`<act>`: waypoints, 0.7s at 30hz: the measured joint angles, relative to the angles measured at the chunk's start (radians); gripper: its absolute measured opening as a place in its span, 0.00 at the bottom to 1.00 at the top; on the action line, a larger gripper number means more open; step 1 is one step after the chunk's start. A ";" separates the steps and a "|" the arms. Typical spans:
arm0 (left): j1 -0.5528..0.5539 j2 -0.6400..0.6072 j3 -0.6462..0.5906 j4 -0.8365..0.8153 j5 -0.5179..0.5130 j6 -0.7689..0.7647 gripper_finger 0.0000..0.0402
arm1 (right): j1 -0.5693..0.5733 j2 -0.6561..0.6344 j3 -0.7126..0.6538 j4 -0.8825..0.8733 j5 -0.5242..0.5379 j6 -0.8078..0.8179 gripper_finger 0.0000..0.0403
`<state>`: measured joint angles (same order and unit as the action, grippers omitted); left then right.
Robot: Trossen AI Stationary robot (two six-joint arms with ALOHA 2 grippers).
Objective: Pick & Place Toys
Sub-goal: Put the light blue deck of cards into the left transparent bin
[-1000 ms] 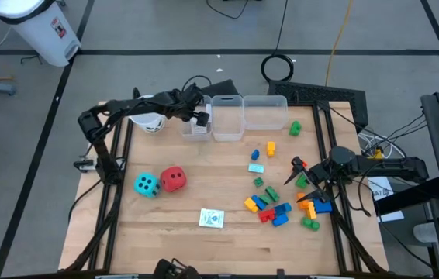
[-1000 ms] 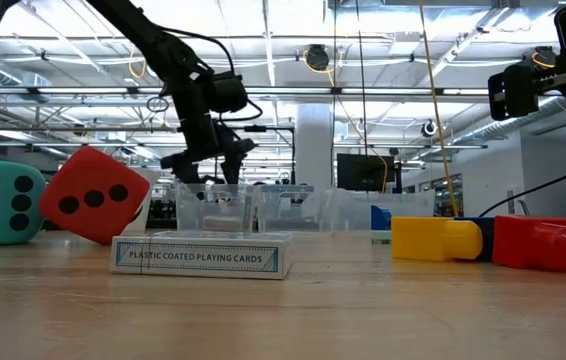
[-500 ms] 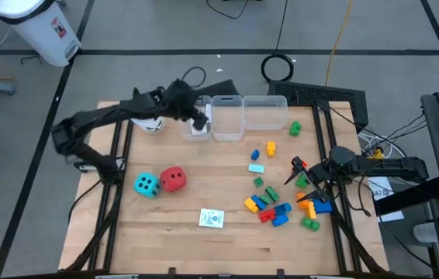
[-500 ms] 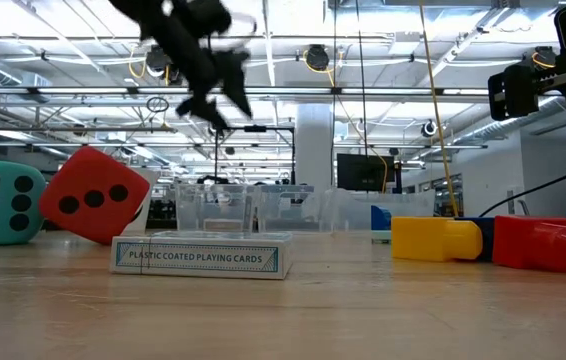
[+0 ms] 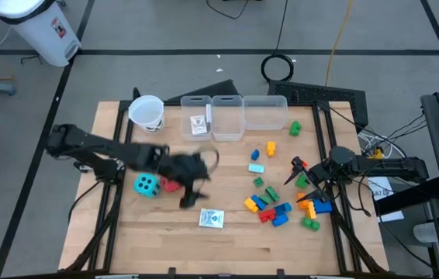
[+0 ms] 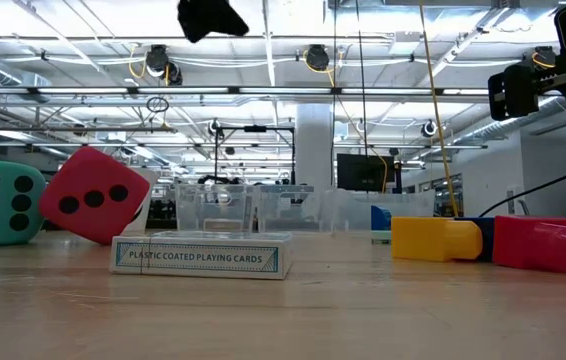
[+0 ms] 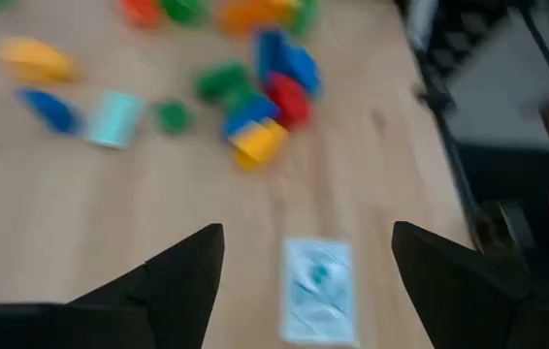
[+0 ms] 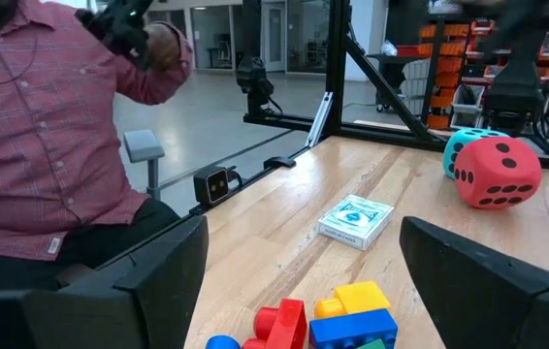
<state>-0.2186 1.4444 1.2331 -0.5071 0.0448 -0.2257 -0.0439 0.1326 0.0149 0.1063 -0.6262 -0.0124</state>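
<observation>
My left gripper [image 5: 194, 199] is open and empty, above the table between the red die [image 5: 170, 186] and a white card pack [image 5: 212, 218]. In the left wrist view the pack [image 7: 317, 291] lies flat between my fingers, well below them. The teal die [image 5: 146, 184] rests beside the red die. A second card pack [image 5: 198, 124] lies in the leftmost clear bin [image 5: 185, 105]. Coloured bricks [image 5: 272, 208] lie scattered on the right. My right gripper [image 5: 295, 172] is open and empty, next to the bricks. In the low view only a dark part of my left arm [image 6: 211, 18] shows, high up.
A white paper cup [image 5: 146, 113] stands at the far left. Two more clear bins [image 5: 228, 118] [image 5: 266, 112] stand along the far edge. A person in a red shirt [image 8: 51, 145] sits beyond the table's near edge. Bare wood lies along the near edge.
My left gripper has swung from over the leftmost bin at the far edge toward the near edge, over the red die, rising out of the low view's middle. A card pack now shows lying in that bin. My right arm has kept still.
</observation>
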 joint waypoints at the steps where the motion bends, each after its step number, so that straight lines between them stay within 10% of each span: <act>1: -0.033 0.016 0.000 -0.005 0.000 0.001 0.74 | 0.000 0.000 0.000 0.000 0.000 0.000 0.78; 21: -0.179 0.491 0.003 0.094 0.006 -0.042 0.91 | 0.000 0.000 0.000 0.000 0.000 0.000 0.78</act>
<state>-0.3975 1.9353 1.2366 -0.4136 0.0511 -0.2672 -0.0440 0.1322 0.0147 0.1067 -0.6266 -0.0124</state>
